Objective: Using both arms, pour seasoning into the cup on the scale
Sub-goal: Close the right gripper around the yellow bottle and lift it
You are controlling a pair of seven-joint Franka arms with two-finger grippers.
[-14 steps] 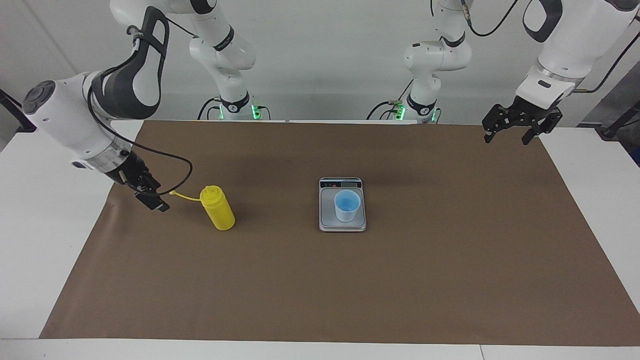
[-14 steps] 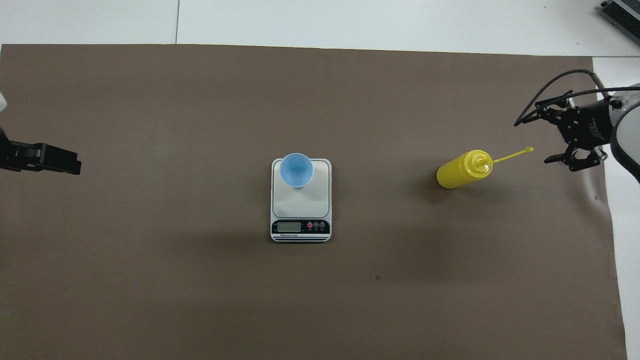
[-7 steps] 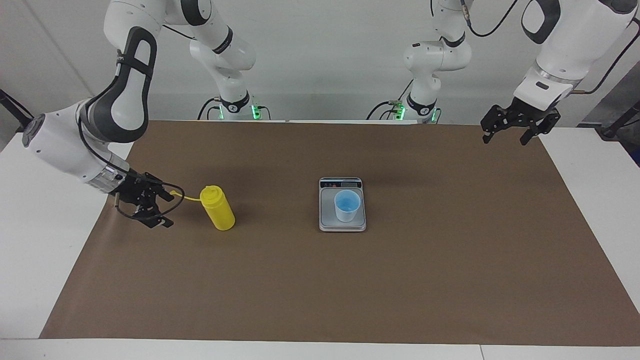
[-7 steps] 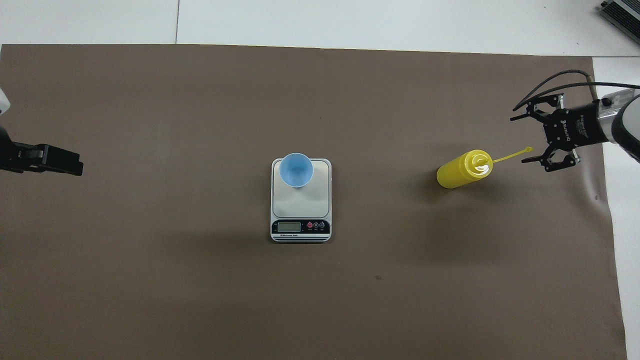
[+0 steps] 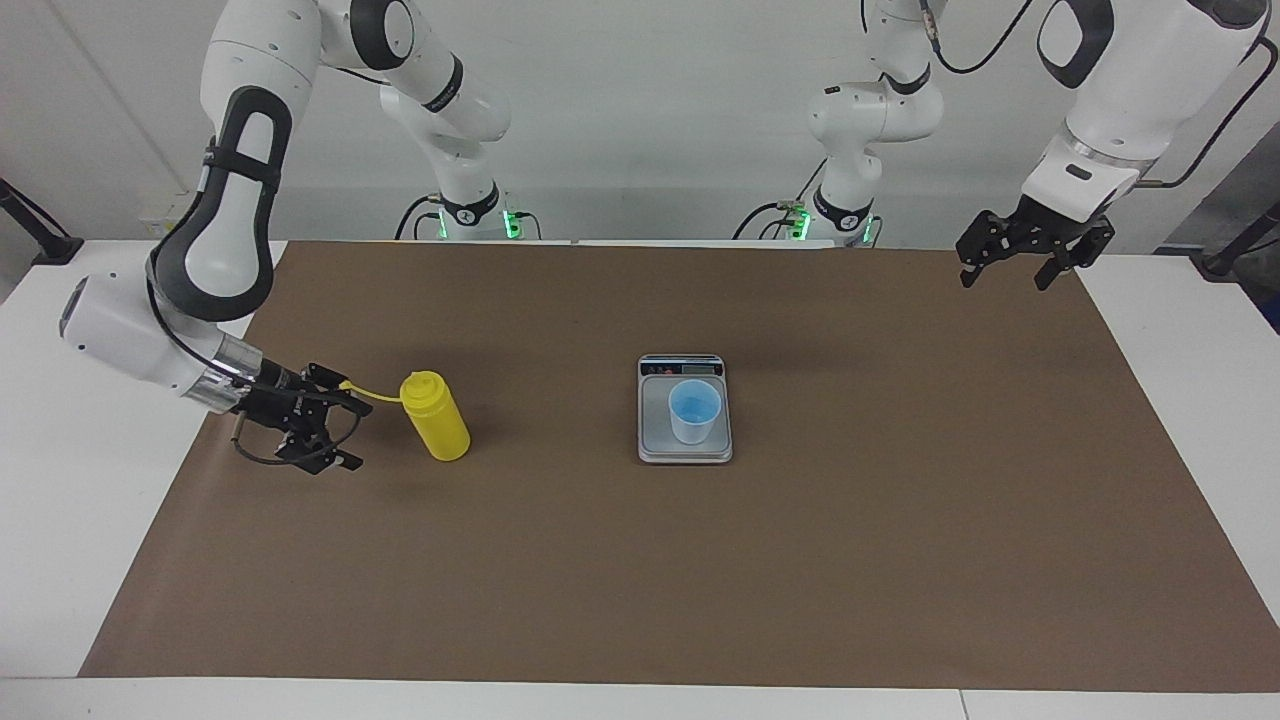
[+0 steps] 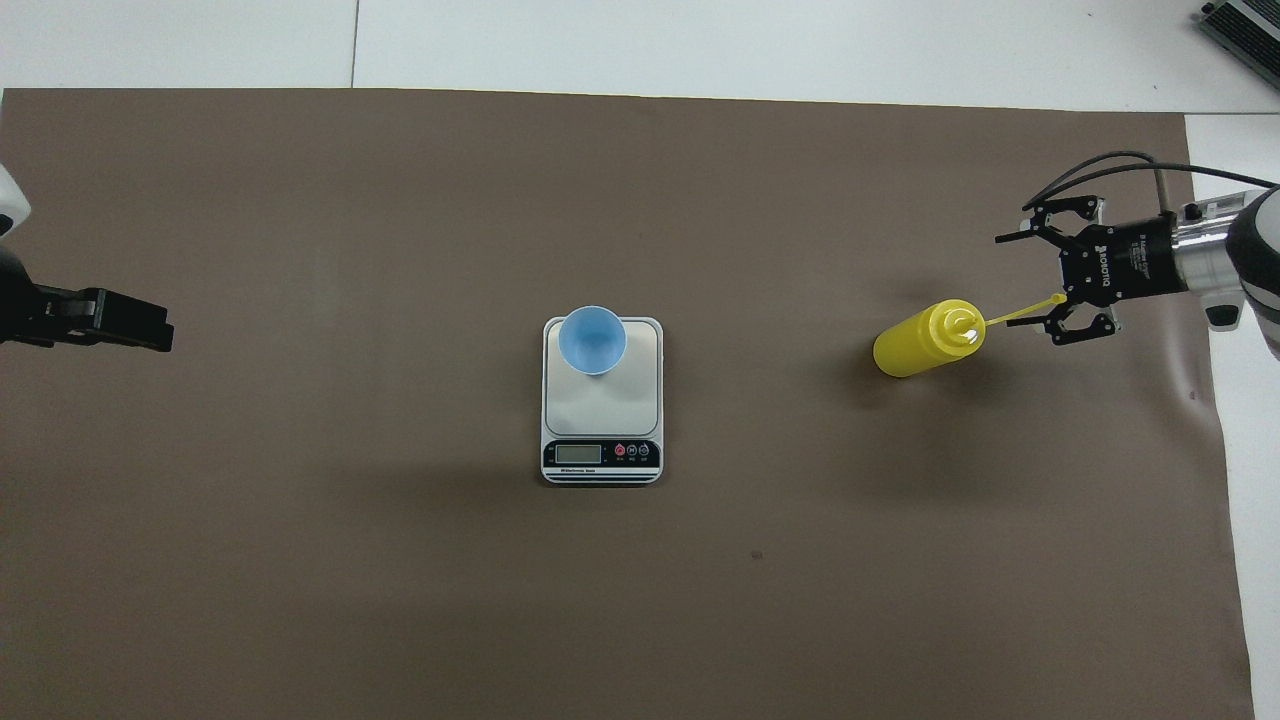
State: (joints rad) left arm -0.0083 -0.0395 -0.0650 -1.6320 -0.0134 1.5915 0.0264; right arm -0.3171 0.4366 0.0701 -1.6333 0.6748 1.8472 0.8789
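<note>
Seasoning in a yellow squeeze bottle (image 5: 436, 417) stood upright on the brown mat (image 5: 800, 560), toward the right arm's end of the table and about midway between the edge nearest the robots and the edge farthest from them. We saw its thin cap strap (image 5: 370, 393) stretched out toward that end of the table. Our right gripper (image 5: 345, 428) hung low and tilted steeply downward just beside the bottle, its fingers spread wide apart on either side of the strap's tip and holding nothing; we could not tell whether a finger touched the strap. At the middle of the mat sat the silver-grey digital scale (image 5: 685, 448), its dark display strip (image 6: 601, 453) on the end nearer the robots. We found the light-blue cup (image 5: 694, 411) upright on the weighing plate, at the end away from the display. Our left gripper (image 5: 1004, 273) waited, raised over the mat at the left arm's end, about midway between its near and far edges, fingers parted and empty. A white tabletop (image 5: 60, 520) bordered the mat.
</note>
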